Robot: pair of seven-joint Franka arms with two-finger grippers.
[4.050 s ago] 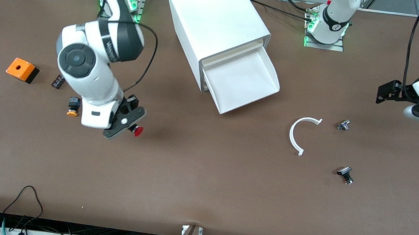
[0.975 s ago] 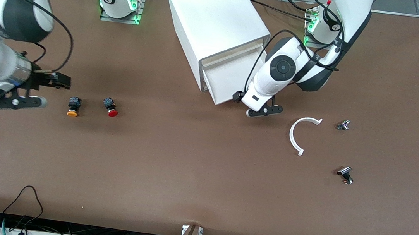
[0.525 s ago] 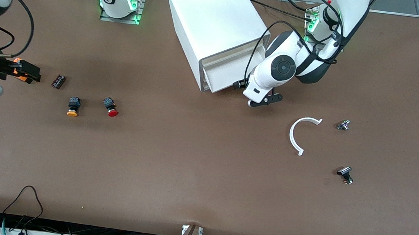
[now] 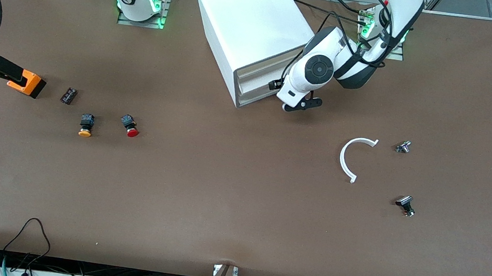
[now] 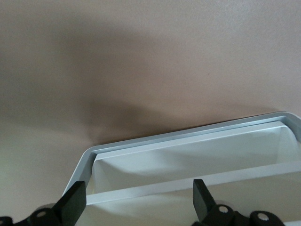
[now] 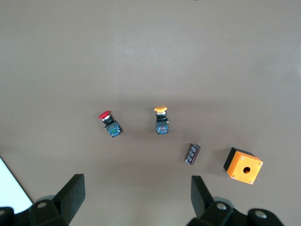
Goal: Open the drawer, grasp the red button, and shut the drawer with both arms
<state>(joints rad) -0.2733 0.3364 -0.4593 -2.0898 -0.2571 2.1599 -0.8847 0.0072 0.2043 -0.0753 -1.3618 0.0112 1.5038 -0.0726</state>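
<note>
A brown table point(image 4: 220, 208) is spread with small parts, and a white cabinet point(image 4: 249, 24) stands on it between the two arm bases. The drawer point(image 4: 256, 84) is seen pushed nearly flush into the cabinet front, with only its lip point(image 5: 188, 141) showing. The left gripper point(image 4: 297, 104) is placed right at that drawer front, its jaws spread wide and holding nothing. The button point(image 4: 129, 126) with the red cap is found lying on the table toward the right arm's end, just beside a button with an orange cap point(image 4: 86, 125). A small black part point(image 4: 68, 95) and an orange box point(image 4: 27, 82) lie nearby. The right gripper point(image 6: 136, 200) is held above that end of the table, its jaws wide apart and empty. A white curved strip point(image 4: 350, 157) is seen toward the left arm's end.
</note>
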